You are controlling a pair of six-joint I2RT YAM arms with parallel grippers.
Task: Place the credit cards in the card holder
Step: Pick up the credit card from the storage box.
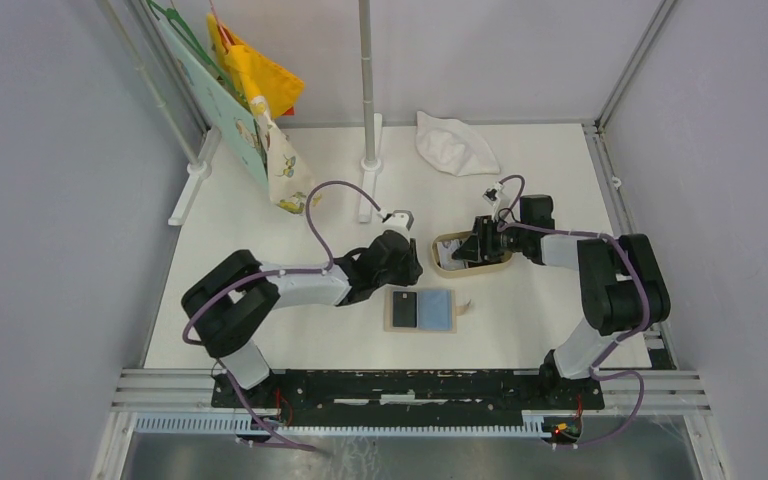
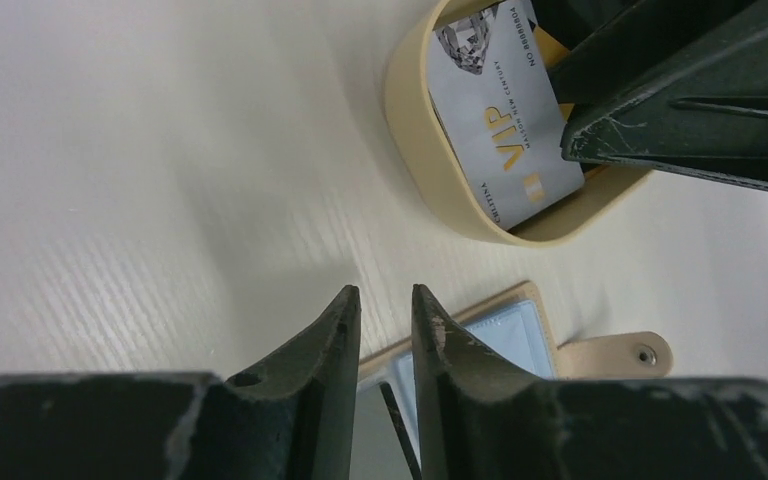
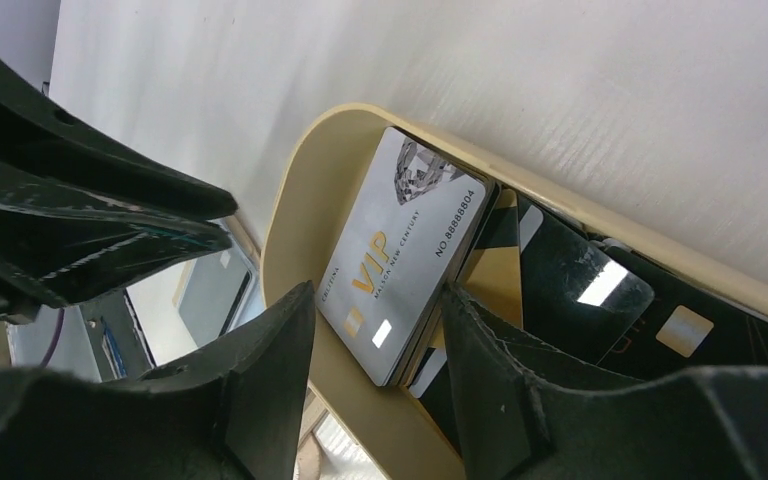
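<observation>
Right gripper [image 3: 378,295], jaws parted, straddled the silver VIP card [image 3: 400,250] in the tray [image 3: 295,200]; left gripper [image 2: 385,292], barely parted, gripped nothing.

Right gripper [image 3: 378,292] blocks the tray [image 3: 300,200] (card holder's [image 1: 438,312] right side free)

Oval tray [image 2: 410,130], white cloth [image 1: 455,143], hanging fabrics [image 1: 260,90]

Left arm [image 1: 295,287]: black joints, white links
Right arm [image 1: 615,285]: black joints, white links
Cables [image 1: 312,225]: purple
Fingers [image 2: 335,340]: dark, scuffed, tapered
</observation>
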